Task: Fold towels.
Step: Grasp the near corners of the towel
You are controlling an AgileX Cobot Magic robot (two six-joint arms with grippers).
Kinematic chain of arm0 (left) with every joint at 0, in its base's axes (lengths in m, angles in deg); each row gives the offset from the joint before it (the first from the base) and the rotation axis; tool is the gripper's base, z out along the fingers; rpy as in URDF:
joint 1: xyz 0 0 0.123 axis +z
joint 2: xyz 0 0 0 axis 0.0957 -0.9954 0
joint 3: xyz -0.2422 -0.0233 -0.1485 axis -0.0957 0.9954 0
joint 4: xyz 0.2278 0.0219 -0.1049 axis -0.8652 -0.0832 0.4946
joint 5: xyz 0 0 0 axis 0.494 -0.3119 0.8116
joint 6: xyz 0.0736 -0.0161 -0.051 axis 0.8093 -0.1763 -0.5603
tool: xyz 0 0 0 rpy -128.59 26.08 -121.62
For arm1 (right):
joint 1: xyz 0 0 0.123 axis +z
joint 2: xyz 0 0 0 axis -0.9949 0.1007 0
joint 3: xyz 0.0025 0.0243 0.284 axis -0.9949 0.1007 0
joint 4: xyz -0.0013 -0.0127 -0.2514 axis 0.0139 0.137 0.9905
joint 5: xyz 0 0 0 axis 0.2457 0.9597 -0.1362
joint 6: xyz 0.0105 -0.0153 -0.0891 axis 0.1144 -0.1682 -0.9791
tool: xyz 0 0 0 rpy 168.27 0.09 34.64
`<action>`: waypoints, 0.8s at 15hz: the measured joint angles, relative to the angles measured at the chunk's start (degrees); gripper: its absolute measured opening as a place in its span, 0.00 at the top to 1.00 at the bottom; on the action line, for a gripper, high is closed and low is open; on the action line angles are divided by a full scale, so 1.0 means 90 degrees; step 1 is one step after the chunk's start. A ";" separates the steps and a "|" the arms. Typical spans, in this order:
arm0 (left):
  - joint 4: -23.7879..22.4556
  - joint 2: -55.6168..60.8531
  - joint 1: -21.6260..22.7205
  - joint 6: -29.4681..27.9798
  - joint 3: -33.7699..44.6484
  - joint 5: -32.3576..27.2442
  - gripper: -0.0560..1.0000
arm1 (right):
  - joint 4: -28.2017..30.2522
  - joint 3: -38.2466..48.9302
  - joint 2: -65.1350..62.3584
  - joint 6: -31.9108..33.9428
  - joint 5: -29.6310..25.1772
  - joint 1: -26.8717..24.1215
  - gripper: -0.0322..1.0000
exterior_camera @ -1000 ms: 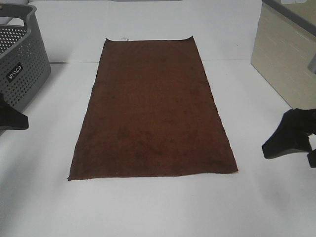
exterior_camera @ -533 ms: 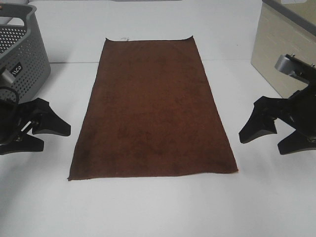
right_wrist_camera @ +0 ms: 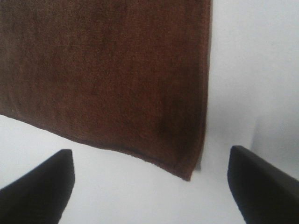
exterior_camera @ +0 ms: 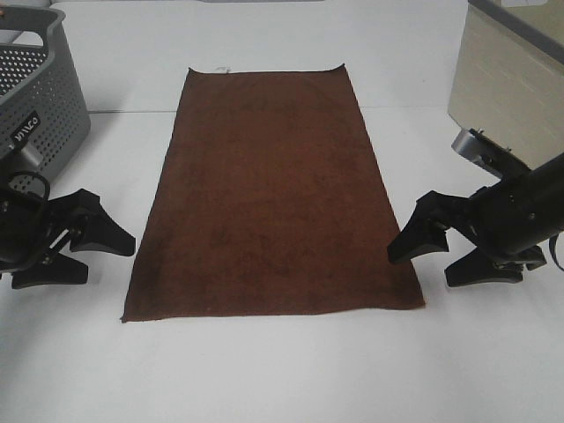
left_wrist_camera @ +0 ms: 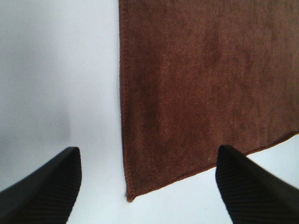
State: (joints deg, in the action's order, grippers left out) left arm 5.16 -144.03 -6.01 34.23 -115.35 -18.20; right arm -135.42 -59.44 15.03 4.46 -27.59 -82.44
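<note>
1. Plainly, our left gripper stood released, its black fingers spread wide and holding nothing.
2. Our right gripper was equally slack, fingers splayed and empty.
3. Only the wrist views showed us the stitched hem of the towel up close. Each framed one near corner of the cloth between its gripper's fingertips.
4. Only the high view showed us the whole towel, spread flat and unfolded on the white table. Its length ran away from us, and a small white tag sat on the far short edge.
5. The towel lay between the grippers. The left one sat just beside the near left corner, clear of the edge. One right fingertip reached the right edge, though we could not tell whether it touched.
6. Farther out, a grey perforated basket stood behind the left gripper and a beige cabinet behind the right.
</note>
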 joint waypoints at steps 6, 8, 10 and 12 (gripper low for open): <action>0.0076 -0.0579 -0.0452 0.0019 -0.0191 0.0032 0.24 | -0.0337 -0.0006 0.0484 -0.0433 0.0102 0.0000 0.19; 0.0159 -0.0789 -0.0719 0.0019 -0.0477 -0.0032 0.24 | -0.0369 -0.0045 0.0509 -0.0535 0.0261 0.0000 0.23; 0.0261 -0.0955 -0.0898 0.0019 -0.0675 -0.0051 0.24 | -0.0477 -0.0045 0.0509 -0.0643 0.0331 0.0019 0.24; 0.0427 -0.1070 -0.0961 0.0019 -0.0745 -0.0057 0.29 | -0.0522 -0.0045 0.0509 -0.0802 0.0547 0.0299 0.25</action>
State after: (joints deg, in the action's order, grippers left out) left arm 9.00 -153.65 -14.66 34.40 -122.06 -18.72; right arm -140.12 -59.84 19.61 -2.76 -22.66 -79.75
